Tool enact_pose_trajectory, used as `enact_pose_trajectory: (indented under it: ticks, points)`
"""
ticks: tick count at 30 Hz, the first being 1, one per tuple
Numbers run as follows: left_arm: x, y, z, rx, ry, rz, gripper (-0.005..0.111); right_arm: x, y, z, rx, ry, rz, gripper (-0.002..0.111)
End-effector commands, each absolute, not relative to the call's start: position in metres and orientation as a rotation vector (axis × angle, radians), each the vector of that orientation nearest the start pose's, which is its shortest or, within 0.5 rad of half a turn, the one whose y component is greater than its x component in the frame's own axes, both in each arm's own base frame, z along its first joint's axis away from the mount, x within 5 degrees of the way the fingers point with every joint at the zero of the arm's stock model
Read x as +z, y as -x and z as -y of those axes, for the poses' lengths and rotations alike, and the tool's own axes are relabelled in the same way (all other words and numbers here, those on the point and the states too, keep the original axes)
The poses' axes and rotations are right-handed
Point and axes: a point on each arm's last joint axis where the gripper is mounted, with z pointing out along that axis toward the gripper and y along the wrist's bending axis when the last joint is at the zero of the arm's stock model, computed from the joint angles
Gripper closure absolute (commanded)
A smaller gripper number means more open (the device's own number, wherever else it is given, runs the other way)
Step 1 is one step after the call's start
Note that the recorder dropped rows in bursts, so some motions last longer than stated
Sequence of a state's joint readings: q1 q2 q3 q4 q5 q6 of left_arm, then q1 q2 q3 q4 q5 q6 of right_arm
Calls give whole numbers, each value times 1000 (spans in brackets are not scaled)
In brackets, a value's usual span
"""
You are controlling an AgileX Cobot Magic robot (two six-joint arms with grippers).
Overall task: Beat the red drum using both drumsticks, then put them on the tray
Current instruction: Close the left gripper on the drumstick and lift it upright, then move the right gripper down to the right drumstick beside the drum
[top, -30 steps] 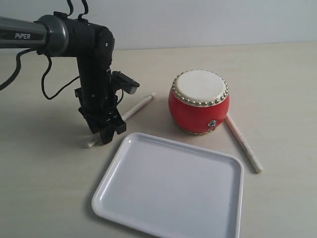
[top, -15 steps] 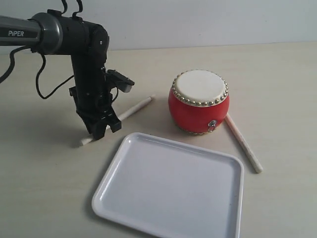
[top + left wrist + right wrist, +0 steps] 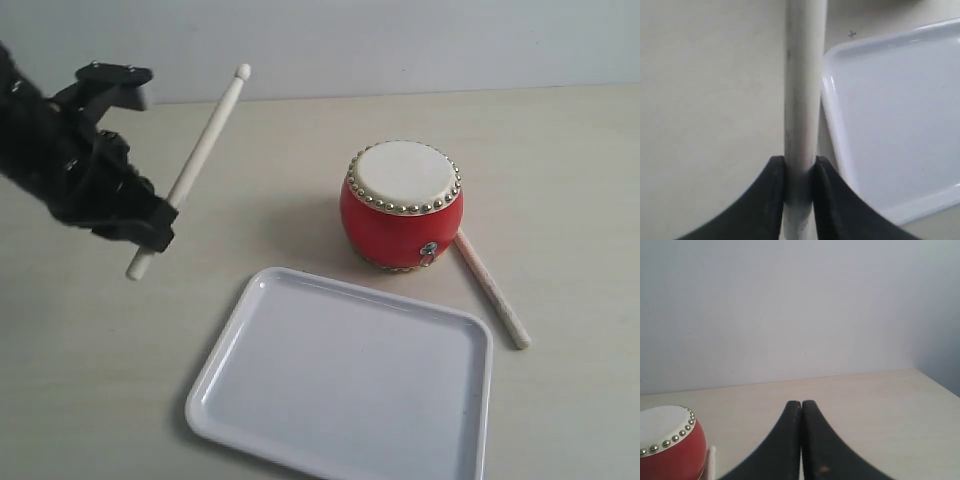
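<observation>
The red drum (image 3: 401,206) stands upright on the table behind the white tray (image 3: 345,375). My left gripper (image 3: 160,222) is shut on one drumstick (image 3: 195,160) near its butt end and holds it in the air, tip slanting up and to the right, left of the drum. In the left wrist view that drumstick (image 3: 803,90) runs out between the shut fingers (image 3: 826,200), beside the tray's rim (image 3: 832,120). The second drumstick (image 3: 490,288) lies on the table right of the drum. My right gripper (image 3: 801,404) is shut and empty, with the drum (image 3: 667,445) and a stick tip (image 3: 711,462) nearby.
A pale wall (image 3: 400,40) bounds the table at the back. The right arm does not show in the exterior view.
My left gripper has lifted the drumstick off the table and swung up and to the left; the stick now slants upward in the air. The drum, tray and second stick have not moved.
</observation>
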State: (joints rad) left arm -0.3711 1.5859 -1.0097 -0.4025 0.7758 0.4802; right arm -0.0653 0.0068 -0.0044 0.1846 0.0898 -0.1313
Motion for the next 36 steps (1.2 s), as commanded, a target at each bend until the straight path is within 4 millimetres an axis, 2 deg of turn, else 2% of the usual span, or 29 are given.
enact_pose_trajectory:
  ticks: [1, 4, 10, 16, 22, 24, 27, 29, 36]
  points:
    - [224, -226, 115, -468, -689, -2580, 107, 205, -56, 2, 6, -80, -1567, 108]
    - [229, -203, 108, -519, -637, -2537, 107, 205, -56, 2, 6, -80, -1567, 108]
    - [250, -175, 100, -551, -645, -2439, 107, 205, -56, 2, 6, -80, -1567, 108]
    - [251, -165, 95, -526, -659, -2409, 107, 205, -56, 2, 6, -80, -1567, 108]
    - [251, -166, 95, -527, -647, -2402, 107, 207, -56, 2, 6, -84, -1553, 108]
    - [251, -166, 95, -529, -643, -2401, 107, 210, -56, 2, 189, -258, -1501, 108]
    - [251, -166, 95, -529, -643, -2400, 107, 215, -56, 5, 769, -794, -1290, 108]
    - [251, -166, 95, -529, -643, -2400, 107, 215, -56, 5, 979, -984, -1190, 108]
    - [252, -167, 95, -528, -642, -2398, 107, 217, -55, 8, 995, -1013, -1134, 108]
